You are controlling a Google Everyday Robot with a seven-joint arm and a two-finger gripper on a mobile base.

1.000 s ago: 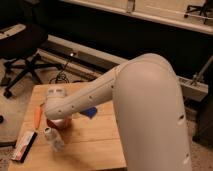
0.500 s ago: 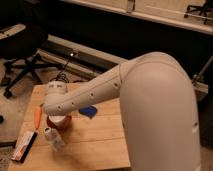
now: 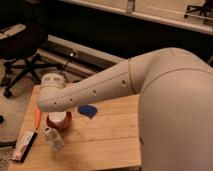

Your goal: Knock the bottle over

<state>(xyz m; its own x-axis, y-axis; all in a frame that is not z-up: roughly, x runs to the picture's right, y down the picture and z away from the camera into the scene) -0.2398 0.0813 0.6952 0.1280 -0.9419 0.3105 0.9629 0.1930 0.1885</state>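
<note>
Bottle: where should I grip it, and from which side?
Probably grip the bottle mid-body, below the cap, coming from the picture's right: the red cup stands close behind it, and a packet lies left. The gripper is hidden under the wrist, above the cup.

On the table (image 3: 105, 142), the bottle (image 3: 53, 139) sits just in front of the cup (image 3: 60, 120), slightly to its left. A slim object (image 3: 37, 117) lies left of the cup, and a small flat object (image 3: 88, 110) lies to its right. A flat packet (image 3: 24, 146) rests at the table's front-left edge. The arm (image 3: 85, 90) reaches over the cup, with the hand hidden beneath its end. A chair (image 3: 22, 50) stands behind the table, to the left.
</note>
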